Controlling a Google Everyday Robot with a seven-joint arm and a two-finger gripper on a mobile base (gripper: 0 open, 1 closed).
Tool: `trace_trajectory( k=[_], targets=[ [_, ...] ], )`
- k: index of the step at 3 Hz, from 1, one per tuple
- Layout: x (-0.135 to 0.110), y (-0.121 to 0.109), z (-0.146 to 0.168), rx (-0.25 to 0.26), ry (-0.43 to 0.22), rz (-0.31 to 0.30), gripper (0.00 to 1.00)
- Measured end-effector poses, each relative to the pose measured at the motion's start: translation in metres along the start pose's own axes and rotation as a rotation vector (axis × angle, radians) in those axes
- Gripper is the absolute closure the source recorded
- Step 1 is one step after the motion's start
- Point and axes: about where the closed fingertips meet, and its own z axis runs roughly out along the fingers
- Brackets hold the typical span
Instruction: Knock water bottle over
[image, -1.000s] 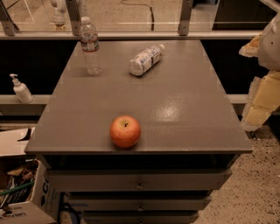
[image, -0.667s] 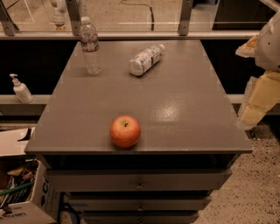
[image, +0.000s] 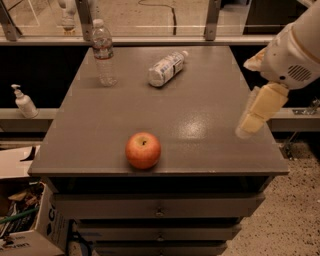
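The water bottle (image: 104, 53) is slim and clear with a white cap and a narrow label band. It stands upright at the far left of the grey tabletop (image: 200, 105). My gripper (image: 248, 126) hangs from the white arm at the right, over the table's right edge. It is far from the water bottle, across the whole width of the table.
An opaque white bottle (image: 165, 69) lies on its side at the far middle of the table. A red apple (image: 143, 150) sits near the front edge. A white pump dispenser (image: 23, 102) stands on a ledge at the left. A cardboard box (image: 20, 220) sits on the floor at lower left.
My arm and gripper have moved left, in over the table's right edge. The bottles and apple have not moved.
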Motion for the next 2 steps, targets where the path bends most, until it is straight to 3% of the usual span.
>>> trace_trajectory(
  k=[2],
  targets=[
    [-0.046,-0.018,0.047,-0.016,-0.215,-0.026,0.0]
  ],
)
